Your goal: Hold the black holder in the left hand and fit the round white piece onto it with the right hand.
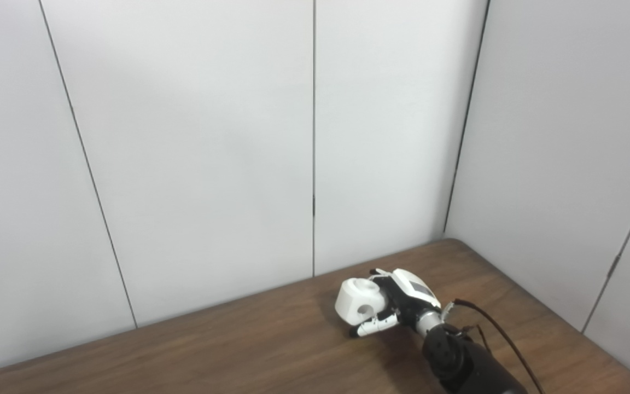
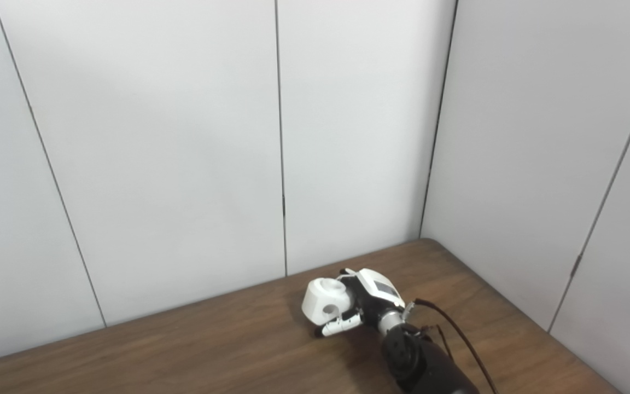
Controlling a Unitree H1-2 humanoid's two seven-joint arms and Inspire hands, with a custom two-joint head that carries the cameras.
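I've got my right hand (image 1: 402, 303) out over the far part of the brown table (image 1: 238, 350), near the corner where the white wall panels (image 1: 194, 148) meet. The round white piece (image 1: 357, 302) sits at the front of that hand, on its left side as I see it. The fingers (image 1: 372, 326) curl in under the piece from below and another finger hooks around its top edge, and the hand is still closing on it. The piece shows an open hollow on top and a small hole in its side. I can't tell whether it touches the table or hangs just above it. A dark cable (image 1: 498, 334) loops off the wrist.
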